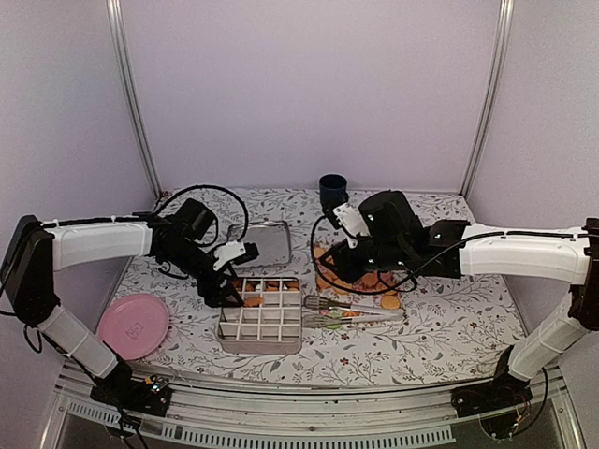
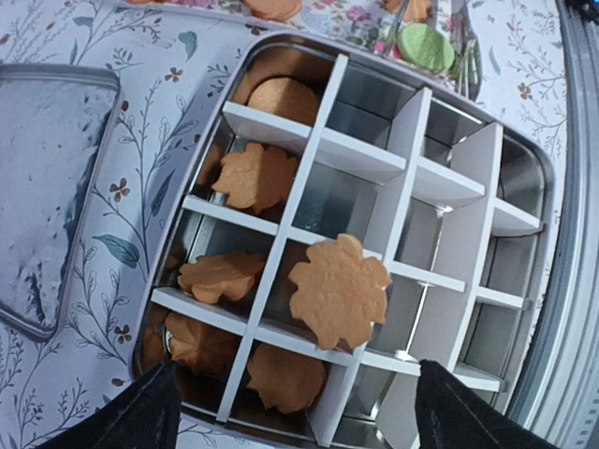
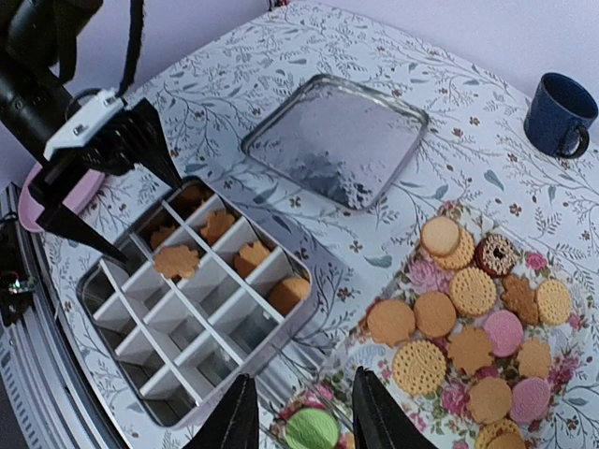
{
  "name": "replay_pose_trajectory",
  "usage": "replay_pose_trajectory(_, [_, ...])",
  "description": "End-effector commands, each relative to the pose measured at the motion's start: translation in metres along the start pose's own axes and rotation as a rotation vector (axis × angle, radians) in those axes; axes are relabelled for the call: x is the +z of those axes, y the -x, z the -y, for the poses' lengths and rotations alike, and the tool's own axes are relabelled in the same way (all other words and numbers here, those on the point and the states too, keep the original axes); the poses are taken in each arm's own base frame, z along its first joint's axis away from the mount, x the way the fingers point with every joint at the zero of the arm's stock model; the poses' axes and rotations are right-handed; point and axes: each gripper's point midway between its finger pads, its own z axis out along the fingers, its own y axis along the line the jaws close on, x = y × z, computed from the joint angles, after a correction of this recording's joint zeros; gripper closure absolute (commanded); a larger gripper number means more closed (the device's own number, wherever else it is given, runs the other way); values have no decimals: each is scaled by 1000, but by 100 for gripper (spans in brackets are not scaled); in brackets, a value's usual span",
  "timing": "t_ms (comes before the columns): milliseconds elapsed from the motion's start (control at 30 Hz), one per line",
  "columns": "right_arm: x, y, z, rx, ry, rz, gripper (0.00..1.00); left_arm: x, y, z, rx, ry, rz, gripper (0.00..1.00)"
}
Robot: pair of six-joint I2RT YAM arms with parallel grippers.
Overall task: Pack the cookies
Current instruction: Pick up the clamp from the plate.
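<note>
Floral table: one cookie sits across divider edges of the tin under wide-open left hand; right hand parted, empty.

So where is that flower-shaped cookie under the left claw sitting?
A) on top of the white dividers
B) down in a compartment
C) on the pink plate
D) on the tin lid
A: the flower-shaped cookie lies across the white dividers of the tin, not down in a compartment, below the open left gripper.
</note>
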Motion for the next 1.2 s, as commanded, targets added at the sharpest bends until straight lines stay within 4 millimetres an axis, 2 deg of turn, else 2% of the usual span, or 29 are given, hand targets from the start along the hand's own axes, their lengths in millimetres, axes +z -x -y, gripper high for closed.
replay_pose_trajectory(0, [-19, -42, 21, -19, -26, -143, 63, 3, 8, 0, 51, 33, -11, 11])
replay_pose_trajectory(167, [-24, -83, 35, -108, 13, -293, 66, -9, 9, 13, 69, -9, -6, 7])
replay_pose_trajectory(267, [-14, -108, 47, -182, 13, -396, 70, -20, 14, 21, 87, -34, 13, 1])
replay_pose_trajectory(367, [-1, -131, 49, -240, 33, -494, 71, -29, 19, 28, 101, -49, 29, 1])
replay_pose_trajectory(667, [28, -167, 58, -288, 27, -637, 75, -35, 17, 31, 121, -55, 20, 1])
replay_pose_trajectory(767, [33, -174, 62, -294, 8, -656, 80, -37, 17, 30, 129, -49, 23, 1])
replay_pose_trajectory(833, [34, -174, 64, -294, 1, -661, 87, -39, 17, 30, 133, -43, 25, 1])
replay_pose_trajectory(1033, [27, -163, 60, -333, -33, -626, 100, -44, 19, 30, 152, -40, 28, 1])
replay_pose_trajectory(1167, [18, -152, 54, -349, -53, -597, 100, -46, 25, 32, 161, -53, 44, 1])
